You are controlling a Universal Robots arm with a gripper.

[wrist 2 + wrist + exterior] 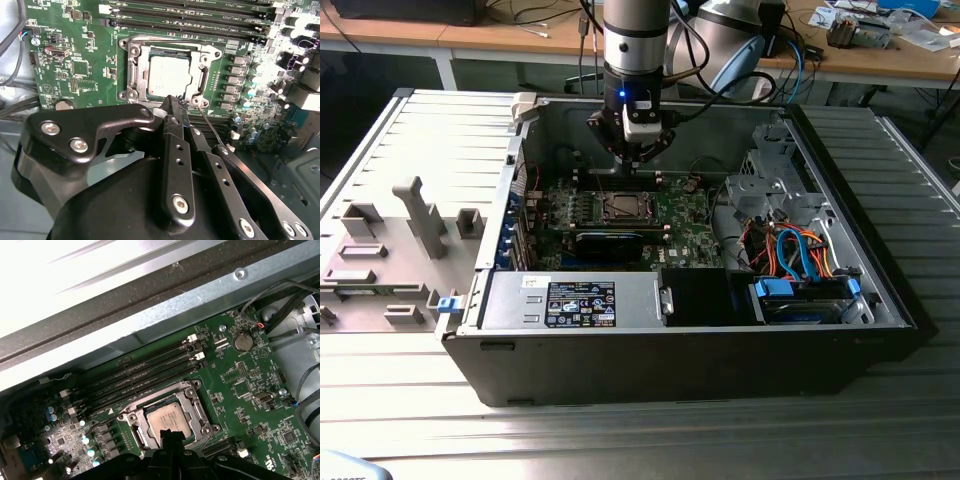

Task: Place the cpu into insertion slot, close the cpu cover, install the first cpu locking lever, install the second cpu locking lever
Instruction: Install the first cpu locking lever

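Near edge of the square silver-grey metal cpu (170,419) and silvery socket frame, the cpu cover (192,399), masked at 6 o'clock by the black metal gripper (172,436) in first wrist view. Finger gap impossible to judge. Thin wire lever (212,127) partly hidden behind fingers.

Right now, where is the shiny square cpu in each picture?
Exterior view: the cpu sits in its socket mid-motherboard, below the gripper.
Second wrist view: the cpu lies just beyond the fingertips.
First wrist view: the cpu lies just past the fingertips.
Shared landmark: the cpu cover framing it, beside the long memory slots.
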